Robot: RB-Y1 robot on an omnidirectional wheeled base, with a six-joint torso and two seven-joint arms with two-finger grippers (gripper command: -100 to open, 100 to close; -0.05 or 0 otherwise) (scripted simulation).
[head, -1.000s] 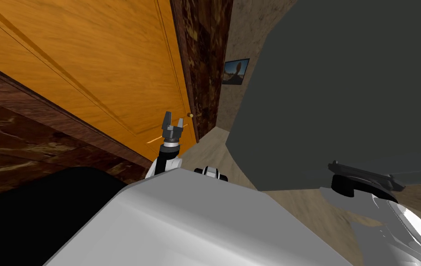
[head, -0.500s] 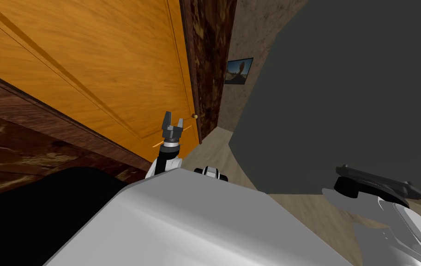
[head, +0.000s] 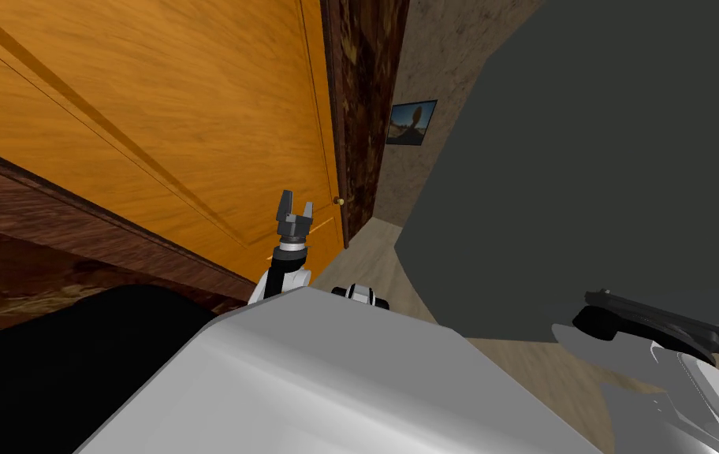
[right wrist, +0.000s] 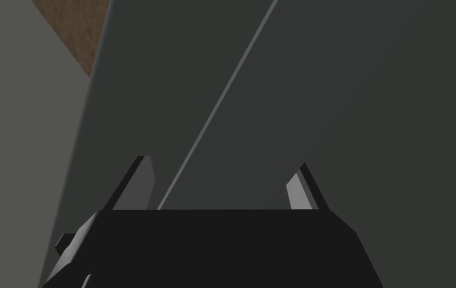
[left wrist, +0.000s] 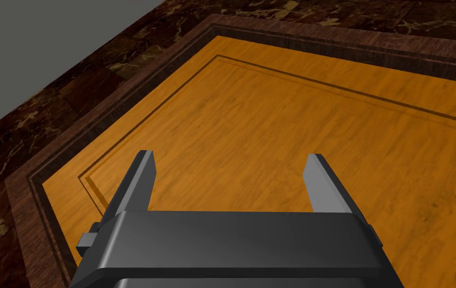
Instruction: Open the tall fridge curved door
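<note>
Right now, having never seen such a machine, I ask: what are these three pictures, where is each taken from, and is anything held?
This is a two-armed robot in a house. The head view looks steeply down from its head: an orange wooden door with a small knob on the robot's left, a dark grey fridge on its right, beige floor between. The other two cameras sit on the hands. The left gripper faces the orange door, fingers open. The right gripper faces the fridge's dark surface, crossed by a thin pale seam, fingers open too. Neither holds anything.
</note>
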